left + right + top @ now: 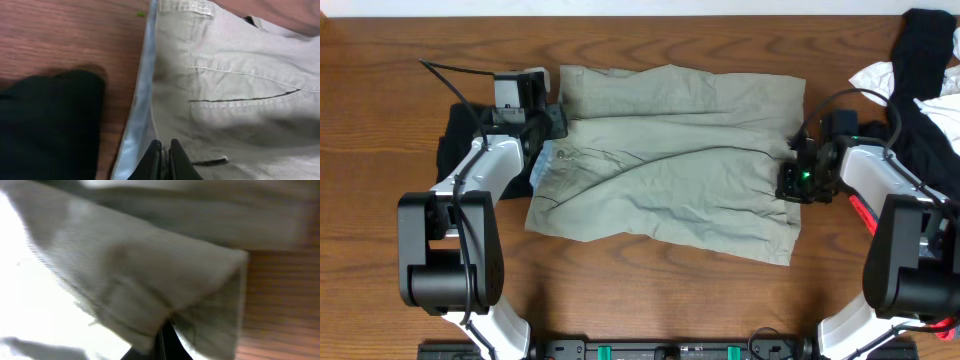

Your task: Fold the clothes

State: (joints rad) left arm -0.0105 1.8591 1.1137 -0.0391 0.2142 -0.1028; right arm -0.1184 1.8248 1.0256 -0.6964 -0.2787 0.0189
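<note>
The pale khaki-green shorts (670,170) lie spread across the middle of the table, waistband to the left and leg hems to the right. My left gripper (552,122) sits at the waistband's edge. In the left wrist view its fingers (165,150) are shut on the shorts (240,100) beside the pale blue lining (137,125). My right gripper (792,165) is at the right hem. In the right wrist view its fingers (162,332) are shut on a raised fold of the shorts (125,265), which drapes over them.
A black garment (455,135) lies under my left arm, just left of the waistband, and shows in the left wrist view (45,125). A heap of black (920,60) and white (875,78) garments sits at the back right. A coral-pink strip (861,213) shows by my right arm.
</note>
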